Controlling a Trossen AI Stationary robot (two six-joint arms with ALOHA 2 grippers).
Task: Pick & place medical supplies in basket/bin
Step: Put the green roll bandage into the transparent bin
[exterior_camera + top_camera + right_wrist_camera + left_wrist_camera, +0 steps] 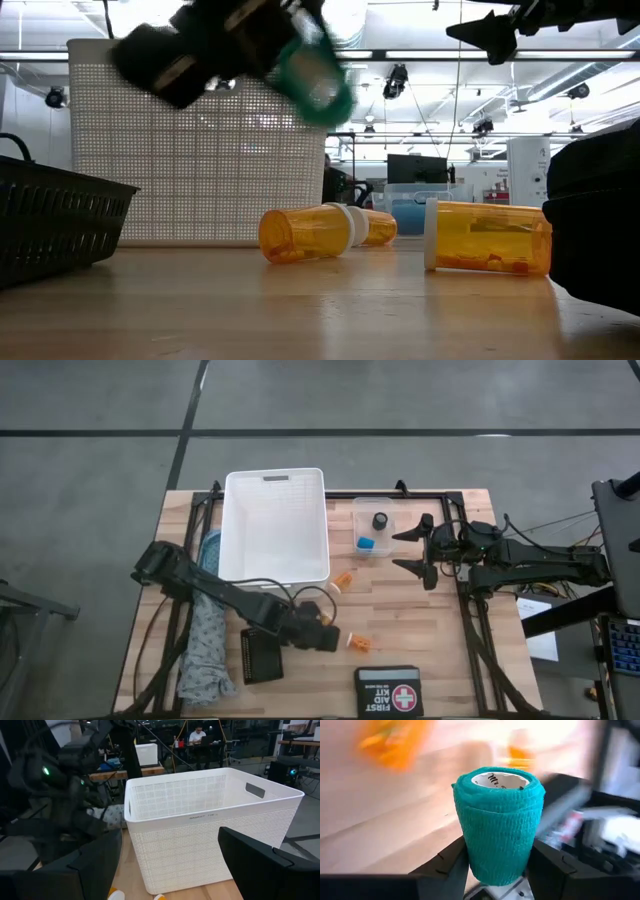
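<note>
1. Carrying step in hand, by the look of it: left gripper [496,870] clamping its two dark fingers on a teal bandage roll [498,822], roll standing upright between them with its open core facing up.
2. Hovering clear of the table top in the low view, left gripper [290,45] raised above the wood with the roll [318,75] at its tip.
3. Lying just beside that gripper, two orange pill bottles [358,644] on their sides, white caps on; another bottle [342,579] lying a little beyond, close to the basket's near corner.
4. Reaching low across the table from the left edge, left arm bent at the elbow, wrist angled toward the bottles.
5. Waiting beyond the gripper: white slotted basket [275,525], the likely drop spot; next move probably calling for a lift over its near wall before letting go.
6. Idling well apart to the far right, right gripper [415,550] with fingers spread wide and holding nothing, next to a small clear tub [375,528].
</note>
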